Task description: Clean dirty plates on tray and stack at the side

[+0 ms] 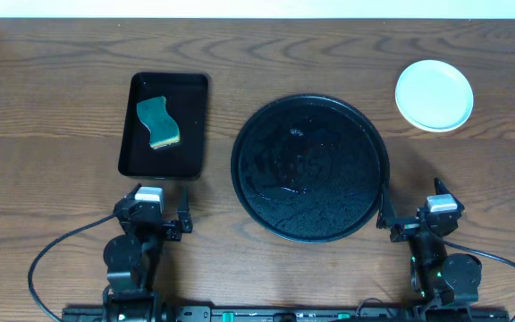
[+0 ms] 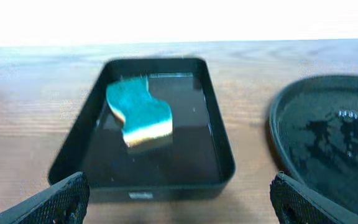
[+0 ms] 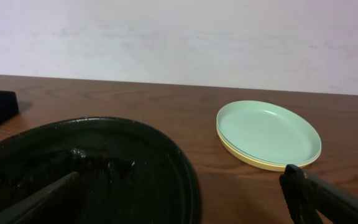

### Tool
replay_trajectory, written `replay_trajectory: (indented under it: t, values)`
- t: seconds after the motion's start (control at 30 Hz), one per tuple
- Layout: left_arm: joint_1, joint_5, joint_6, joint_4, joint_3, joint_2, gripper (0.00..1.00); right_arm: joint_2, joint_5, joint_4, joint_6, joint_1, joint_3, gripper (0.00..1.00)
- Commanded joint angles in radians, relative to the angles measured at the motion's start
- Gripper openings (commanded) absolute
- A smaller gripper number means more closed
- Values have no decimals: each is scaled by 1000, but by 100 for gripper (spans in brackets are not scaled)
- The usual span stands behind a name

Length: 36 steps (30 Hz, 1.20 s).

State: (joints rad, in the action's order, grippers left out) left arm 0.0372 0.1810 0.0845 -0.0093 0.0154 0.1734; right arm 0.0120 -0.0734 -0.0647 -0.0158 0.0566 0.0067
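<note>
**Overhead check: plates stacked, tray bare, few ways left to spoil it**

We see the plates [image 1: 434, 95] in one stack near the far right corner of the table [image 1: 61, 89], well apart from the round tray [image 1: 310, 168]. The right wrist view shows a mint plate on top and a yellow one under it. We cannot tell whether a third lies beneath. No smears show on the top plate.

The round tray sits mid-table toward the near edge, carries no plates, and glistens as if wet. To its left the rectangular tray [image 1: 186, 134] holds the sponge [image 1: 158, 122].

Both arms sit at the near edge. The left gripper [image 1: 153, 213] is released, its jaws spread wide and holding nothing, and it faces the rectangular tray. The right gripper [image 1: 418, 224] is also spread wide and empty, just beside the round tray's near right rim.

We judge the job finished or nearly so, so the risks come from needless motion:

- **Round tray:** a swing of the right arm could clip its rim and slide it or slop water onto the wood.
- **Stack:** a reach toward it could nudge it toward the table's right edge, or shift the smooth top plate off the one below.
- **Sponge:** lifting it while wet could drip across the table or onto the clean plates.
</note>
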Motion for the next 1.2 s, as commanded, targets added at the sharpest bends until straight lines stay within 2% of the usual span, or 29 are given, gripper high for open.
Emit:
replay_trajectory:
  t: [0.0, 0.13, 0.3, 0.57, 0.73, 0.87, 1.0, 1.17]
  values:
    - [-3, -29, -51, -49, -11, -49, 93, -7, 5, -4, -16, -4, -1, 99]
    - [-3, -167, -227, -64, -11, -87, 93, -7, 5, -4, -16, -4, -1, 99]
    - [-3, -175, -232, -65, -11, -133, 93, -7, 5, -4, -15, -4, -1, 99]
    - [-4, -171, -211, -65, -11, -172, 93, -7, 6, -4, -16, -4, -1, 99]
    - [-4, -128, -107, -64, -11, -172, 93, -7, 5, -4, -15, -4, -1, 99]
    - [-4, -118, -102, -64, -11, -172, 93, -7, 5, -4, -16, -4, -1, 99]
    - [-4, -118, -33, -64, -11, -172, 93, -7, 5, -4, -15, -4, -1, 99]
    - [-4, -114, -34, -61, -11, -172, 93, -7, 5, -4, -15, -4, -1, 99]
